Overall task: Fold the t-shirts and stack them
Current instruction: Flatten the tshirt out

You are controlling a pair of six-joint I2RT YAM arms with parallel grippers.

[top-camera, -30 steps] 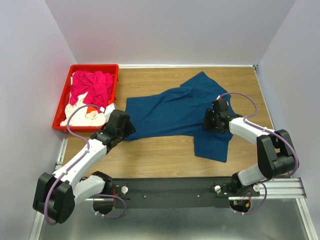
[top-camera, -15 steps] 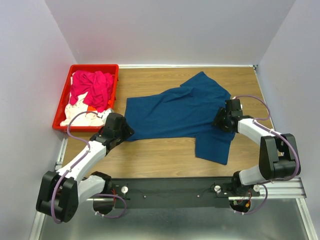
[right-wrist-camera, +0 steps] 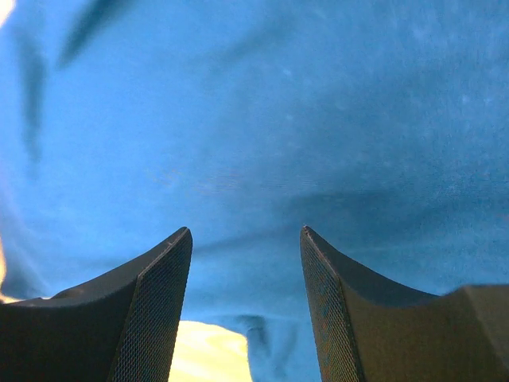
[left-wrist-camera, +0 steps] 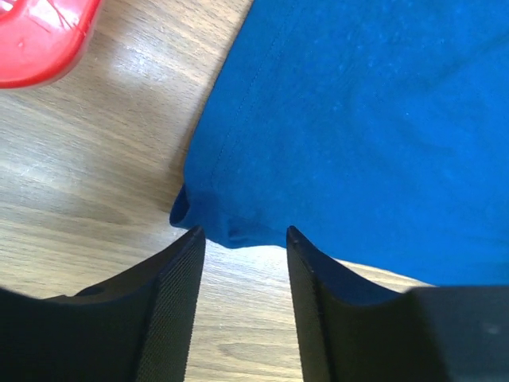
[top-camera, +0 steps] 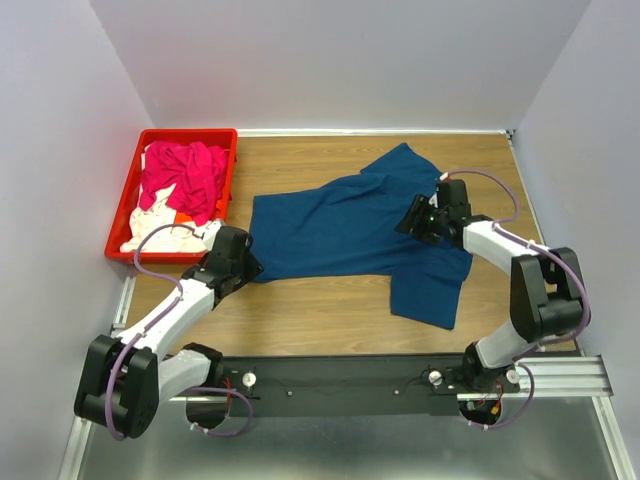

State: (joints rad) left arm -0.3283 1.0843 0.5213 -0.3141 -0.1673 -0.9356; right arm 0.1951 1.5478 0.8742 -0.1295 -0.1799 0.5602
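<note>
Top external view: navy t-shirt (top-camera: 340, 225) lay spread flat on the bench (top-camera: 320, 305), reaching from one tool to the other. Left tool (left-wrist-camera: 242, 232) was partly open and empty, with the shirt's hem corner right at its fingertips, not pinched. Red crate (top-camera: 190, 133) sat ahead-left of it, close by but apart from that corner, holding a bunched pink t-shirt (top-camera: 185, 175), white t-shirt (top-camera: 150, 228) and orange t-shirt (top-camera: 181, 216). Right tool (right-wrist-camera: 245, 231) was open, nothing held, low over the navy cloth.

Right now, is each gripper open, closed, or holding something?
Left gripper: open, jaws astride the navy t-shirt corner, not clamped.
Right gripper: open over the same shirt, holding nothing.
</note>
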